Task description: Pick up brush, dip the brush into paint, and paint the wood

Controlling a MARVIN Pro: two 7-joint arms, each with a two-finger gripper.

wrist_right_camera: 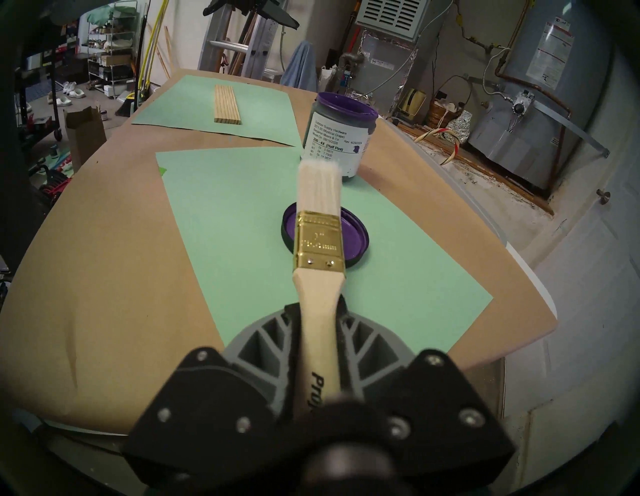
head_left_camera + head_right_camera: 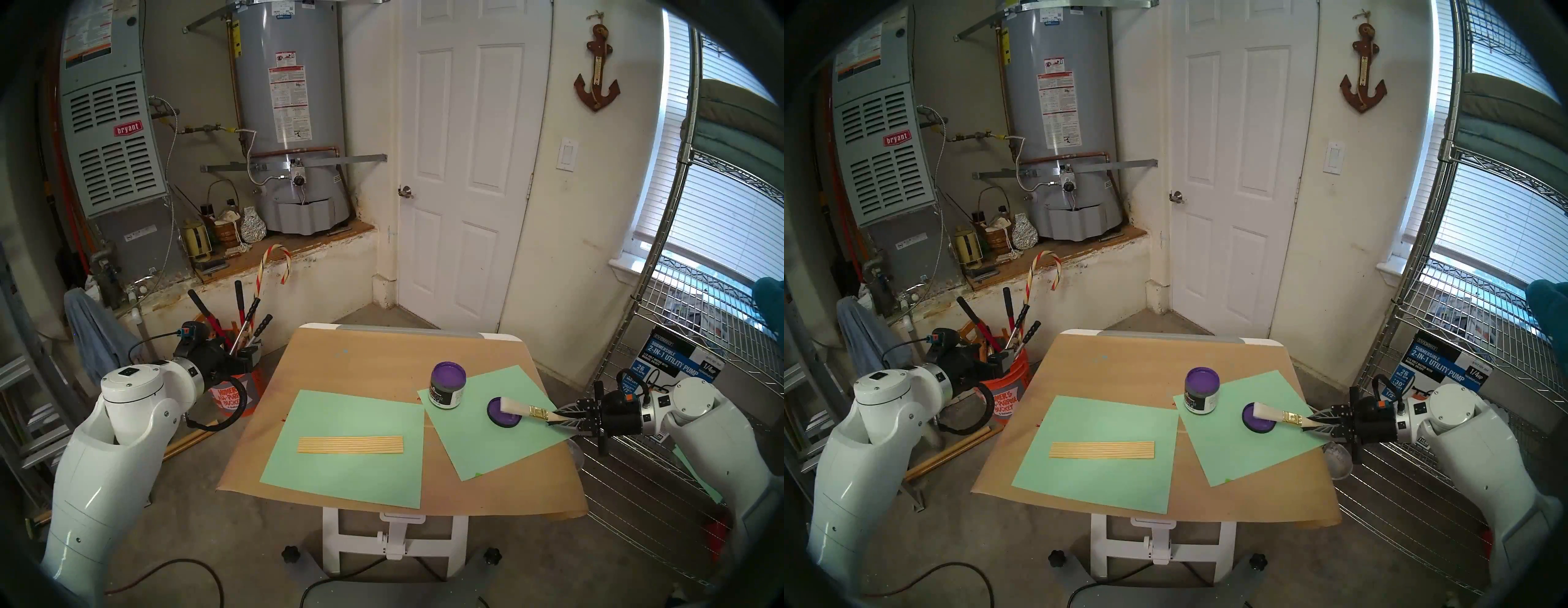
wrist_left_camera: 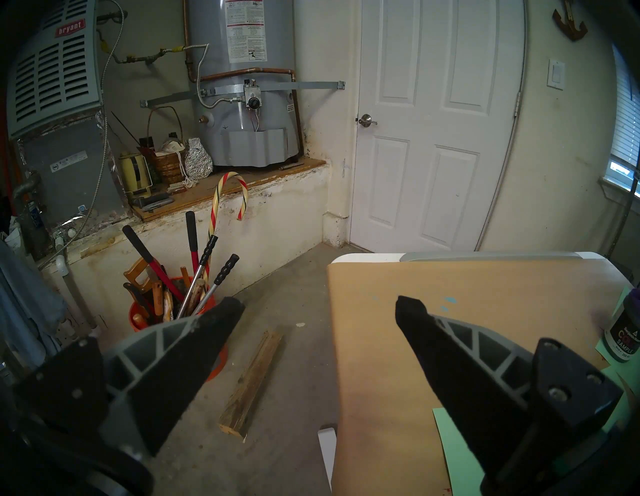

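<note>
Wooden brush (image 1: 317, 242) handle btwn right jaws

The furnace (image 2: 111, 140) reads "bryant", the box (image 2: 670, 363) "2-IN-1 UTILITY PUMP", the paint jar (image 1: 337, 133) apparently "Half Pint".

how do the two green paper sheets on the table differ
The left sheet lies roughly square to the table edge and carries only the wood strip. The right sheet is turned at an angle and carries the open paint jar and its lid. Both are mint green and lie flat.
</note>
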